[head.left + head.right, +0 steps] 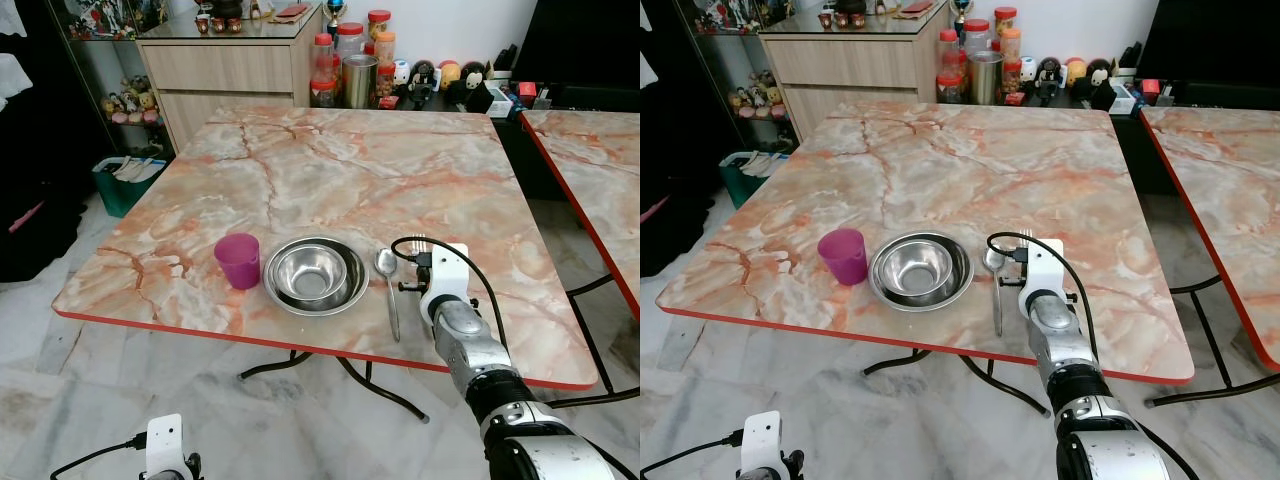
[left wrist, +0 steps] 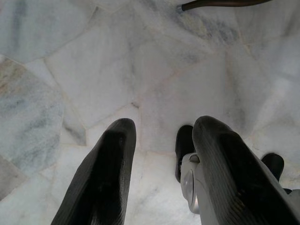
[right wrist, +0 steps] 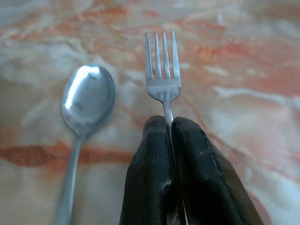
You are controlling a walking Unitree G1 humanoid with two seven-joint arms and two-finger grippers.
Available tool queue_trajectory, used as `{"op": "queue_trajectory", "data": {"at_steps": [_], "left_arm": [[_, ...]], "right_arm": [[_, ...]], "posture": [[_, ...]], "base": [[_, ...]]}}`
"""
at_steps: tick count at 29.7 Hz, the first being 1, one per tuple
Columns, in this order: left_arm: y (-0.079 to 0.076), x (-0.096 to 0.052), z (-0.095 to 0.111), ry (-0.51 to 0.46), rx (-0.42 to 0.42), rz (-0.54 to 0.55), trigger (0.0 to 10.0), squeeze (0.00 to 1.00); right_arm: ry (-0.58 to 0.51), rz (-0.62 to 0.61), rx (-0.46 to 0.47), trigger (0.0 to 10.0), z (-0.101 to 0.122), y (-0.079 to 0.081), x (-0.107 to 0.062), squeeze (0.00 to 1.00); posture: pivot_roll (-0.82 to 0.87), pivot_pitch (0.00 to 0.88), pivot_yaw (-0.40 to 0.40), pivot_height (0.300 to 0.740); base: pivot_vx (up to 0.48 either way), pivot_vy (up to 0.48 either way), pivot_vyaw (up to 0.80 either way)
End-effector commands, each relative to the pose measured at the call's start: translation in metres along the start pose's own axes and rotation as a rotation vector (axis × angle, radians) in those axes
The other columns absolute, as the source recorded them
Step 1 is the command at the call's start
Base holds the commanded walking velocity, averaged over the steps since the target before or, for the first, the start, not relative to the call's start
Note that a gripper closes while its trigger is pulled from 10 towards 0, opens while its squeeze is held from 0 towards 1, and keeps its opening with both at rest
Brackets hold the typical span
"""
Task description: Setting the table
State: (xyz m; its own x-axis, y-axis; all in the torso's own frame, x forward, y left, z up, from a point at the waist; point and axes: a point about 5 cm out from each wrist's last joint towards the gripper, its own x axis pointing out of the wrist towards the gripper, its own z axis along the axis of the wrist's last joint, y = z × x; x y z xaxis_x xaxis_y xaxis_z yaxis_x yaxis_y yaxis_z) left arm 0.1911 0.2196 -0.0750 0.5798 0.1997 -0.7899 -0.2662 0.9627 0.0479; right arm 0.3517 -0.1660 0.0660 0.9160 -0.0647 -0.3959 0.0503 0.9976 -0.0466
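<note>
The right pincer (image 3: 171, 136) pinches the slim silver metal fork (image 3: 163, 70) by its handle, just right of the silver spoon (image 1: 387, 280) on the marble-patterned worktop (image 1: 330, 170), tines pointing away, parallel; the left pincer (image 2: 159, 164) hangs spread over the floor.

Bright, even indoor light, soft shadows under the marble table (image 1: 300, 170). Mild glare inside the steel bowl (image 1: 315, 274) and on the spoon (image 3: 86, 101). Sharp head views; close wrist shots slightly soft, black fingers (image 3: 154, 183) blurred near the lens.
</note>
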Motion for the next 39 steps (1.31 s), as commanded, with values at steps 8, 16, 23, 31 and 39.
{"op": "queue_trajectory", "data": {"at_steps": [8, 16, 23, 31, 39], "left_arm": [[0.005, -0.001, -0.006, 0.028, -0.001, 0.013, 10.0, 0.00], [0.005, -0.001, -0.006, 0.030, 0.001, 0.014, 10.0, 0.00], [0.006, -0.001, -0.008, 0.034, 0.001, 0.016, 10.0, 0.00], [0.005, -0.001, -0.008, 0.033, 0.000, 0.016, 10.0, 0.00], [0.005, -0.001, -0.007, 0.032, -0.001, 0.015, 10.0, 0.00]], "right_arm": [[-0.003, -0.022, 0.005, 10.0, 0.002, -0.001, 0.002, 0.00], [0.005, -0.017, 0.002, 10.0, -0.001, 0.000, 0.003, 0.00], [0.017, -0.008, -0.009, 10.0, -0.004, -0.001, 0.003, 0.00], [0.028, -0.006, -0.011, 10.0, -0.008, 0.001, 0.002, 0.00], [0.032, -0.005, -0.009, 10.0, -0.008, 0.001, 0.002, 0.90]], "posture": [[0.03, 0.000, 0.026, 0.740], [0.03, 0.000, 0.025, 0.740], [0.03, 0.000, 0.023, 0.740], [0.03, 0.000, 0.022, 0.740], [0.04, 0.000, 0.022, 0.740]], "base": [[0.000, 0.000, 0.00], [0.000, 0.000, 0.00], [0.000, 0.000, 0.00], [0.000, 0.000, 0.00], [0.000, 0.000, 0.00]]}}
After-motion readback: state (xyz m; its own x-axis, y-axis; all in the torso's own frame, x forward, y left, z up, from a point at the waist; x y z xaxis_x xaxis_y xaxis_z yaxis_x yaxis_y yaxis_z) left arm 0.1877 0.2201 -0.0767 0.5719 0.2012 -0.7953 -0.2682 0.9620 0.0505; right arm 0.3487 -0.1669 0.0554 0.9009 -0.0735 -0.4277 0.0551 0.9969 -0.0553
